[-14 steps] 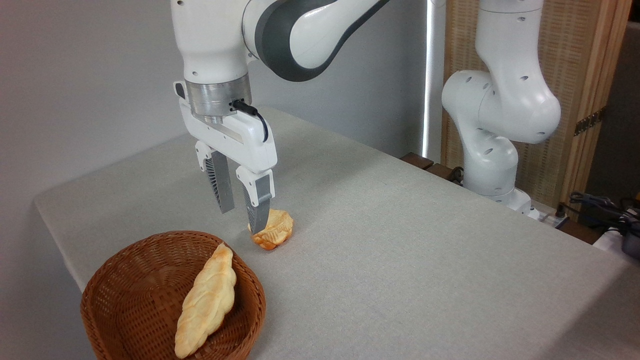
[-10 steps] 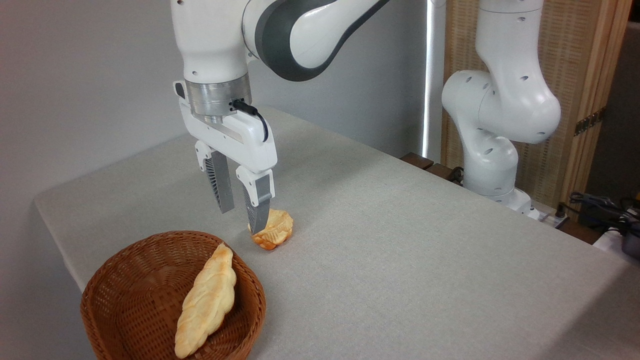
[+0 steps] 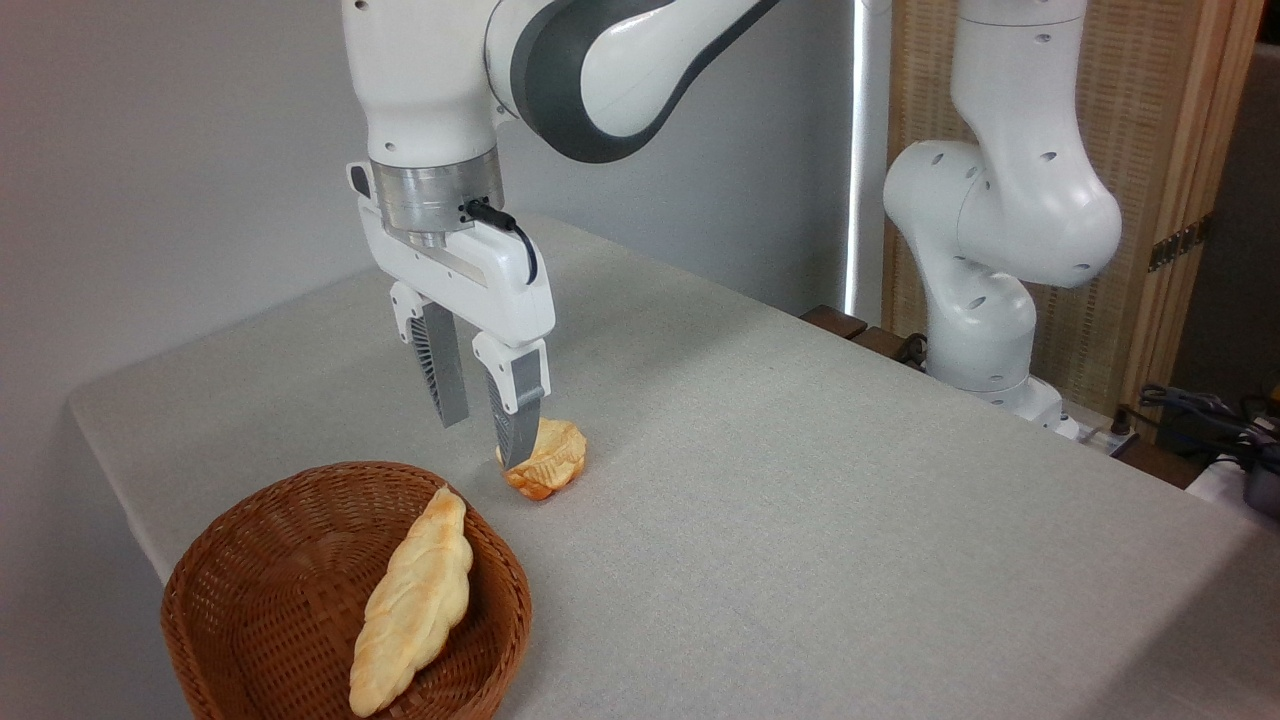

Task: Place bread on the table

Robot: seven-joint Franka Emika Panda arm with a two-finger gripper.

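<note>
The bread (image 3: 412,605), a long pale golden braided loaf, lies slanted inside the round brown wicker basket (image 3: 250,600) at the lower left. My gripper (image 3: 484,443) hangs open above the grey table (image 3: 800,520), just behind the basket's far rim, with nothing between its fingers. Its right finger stands in front of a small round golden bun (image 3: 548,458) that rests on the table. The gripper is up and to the right of the loaf, apart from it.
The arm's white base (image 3: 990,330) stands at the table's far right edge. Cables and dark gear (image 3: 1215,425) lie off the table at the right. The table's left edge runs down to the basket's left rim.
</note>
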